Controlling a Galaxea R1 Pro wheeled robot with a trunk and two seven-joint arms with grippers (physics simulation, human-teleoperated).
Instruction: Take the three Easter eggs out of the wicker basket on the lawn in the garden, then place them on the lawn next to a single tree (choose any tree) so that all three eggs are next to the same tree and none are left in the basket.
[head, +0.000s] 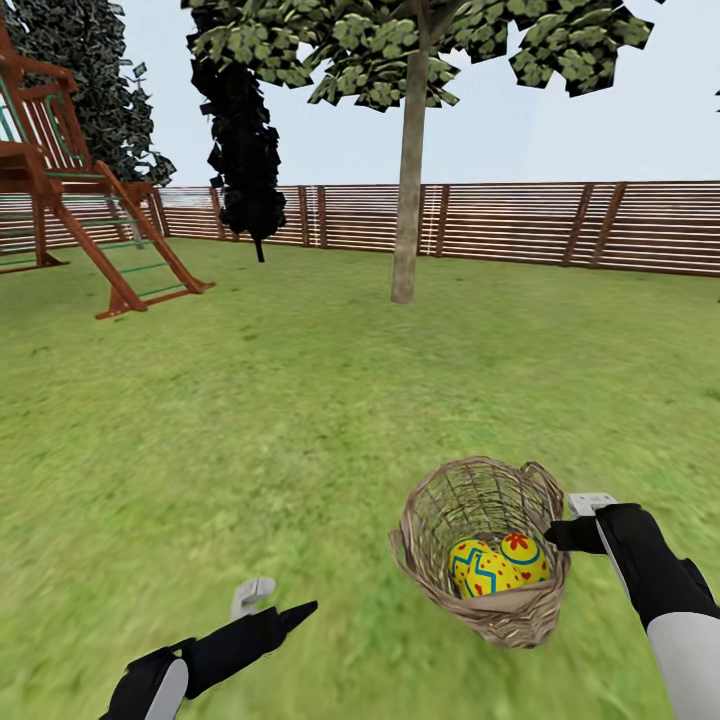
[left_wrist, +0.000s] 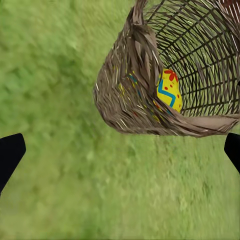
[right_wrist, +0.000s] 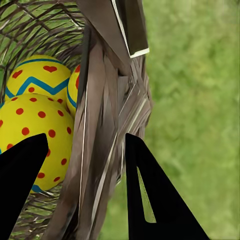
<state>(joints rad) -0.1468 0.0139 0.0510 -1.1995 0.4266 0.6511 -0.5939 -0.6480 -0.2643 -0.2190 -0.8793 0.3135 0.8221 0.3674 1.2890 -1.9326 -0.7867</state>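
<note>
Eggs (head: 497, 568) in wicker basket (head: 440, 515), right pincer (head: 566, 520) gripping rim

I am out in a fenced back garden. Green lawn (head: 300, 420) stretches all around me to a brown fence (head: 520, 220) of horizontal wooden slats that closes off the far side. A tree (head: 408, 200) with a pale, straight trunk and leafy crown stands on the grass before the fence, a dark, nearly black tree (head: 245, 150) beside it. At my left stands a red-brown wooden playset (head: 70, 180) with a sloping ladder. Pale open sky hangs overhead.
</note>
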